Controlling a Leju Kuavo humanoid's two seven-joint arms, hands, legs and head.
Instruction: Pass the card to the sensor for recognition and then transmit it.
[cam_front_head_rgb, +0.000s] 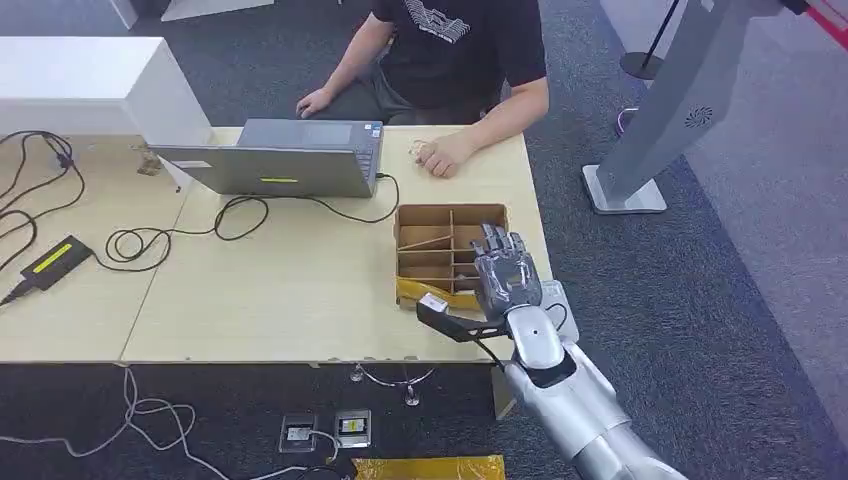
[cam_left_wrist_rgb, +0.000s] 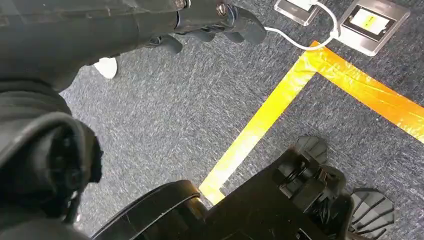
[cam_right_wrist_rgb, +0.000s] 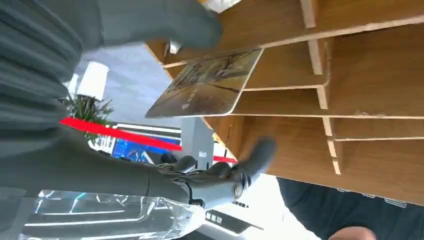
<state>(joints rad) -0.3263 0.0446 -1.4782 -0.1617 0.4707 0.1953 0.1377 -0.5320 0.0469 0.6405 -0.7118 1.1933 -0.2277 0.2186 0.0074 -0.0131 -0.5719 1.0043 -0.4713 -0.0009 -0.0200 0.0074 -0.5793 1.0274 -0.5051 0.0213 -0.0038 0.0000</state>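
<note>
- From the head, the right hand (cam_front_head_rgb: 507, 275) hangs over the near right part of a wooden divided box (cam_front_head_rgb: 450, 252) at the right end of the tabletop (cam_front_head_rgb: 290, 300); the card cannot be made out there.
- The right wrist view shows the card (cam_right_wrist_rgb: 207, 85), tilted, lying against the box's dividers (cam_right_wrist_rgb: 320, 75), its corner under the thick thumb. The dark fingers (cam_right_wrist_rgb: 250, 160) are spread apart below it, so whether the card is pinched cannot be told.
- In the left wrist view the left hand (cam_left_wrist_rgb: 210, 22) hangs above grey carpet (cam_left_wrist_rgb: 165, 125) with fingers loosely curled, holding nothing.
- A person (cam_front_head_rgb: 450, 50) sits at the far side, one hand resting on the tabletop just beyond the box.
- A laptop (cam_front_head_rgb: 280, 160) stands left of the box, its cable looping across the wood; a small black device (cam_front_head_rgb: 55, 262) lies far left.
- On the floor: yellow tape (cam_left_wrist_rgb: 260, 125) and two floor sockets (cam_front_head_rgb: 325, 430). A grey stand (cam_front_head_rgb: 680, 110) rises at right.
</note>
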